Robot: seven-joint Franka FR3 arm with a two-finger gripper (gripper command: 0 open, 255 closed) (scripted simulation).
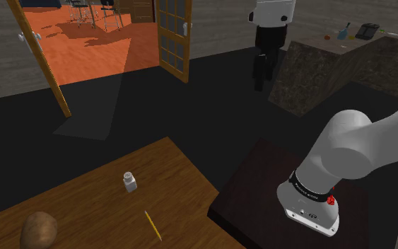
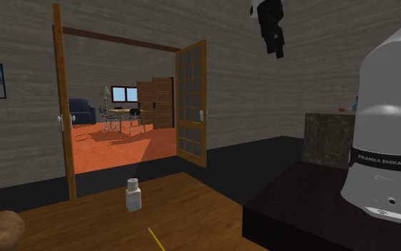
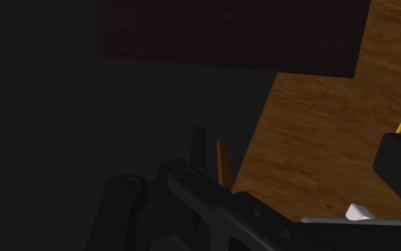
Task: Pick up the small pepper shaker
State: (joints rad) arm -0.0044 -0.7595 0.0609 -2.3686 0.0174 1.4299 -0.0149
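The small white shaker (image 1: 130, 181) stands upright on the wooden table (image 1: 84, 201), a yellow pencil (image 1: 152, 223) near it. The black gripper (image 1: 261, 79) hangs high, well apart from it; whether spread or pressed together, I cannot tell

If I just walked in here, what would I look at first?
Probably the big white robot arm, looming at the second exterior view's right. Next, the open door and the bright orange floor of the room beyond it. Then the small white shaker, standing upright on the wooden table.
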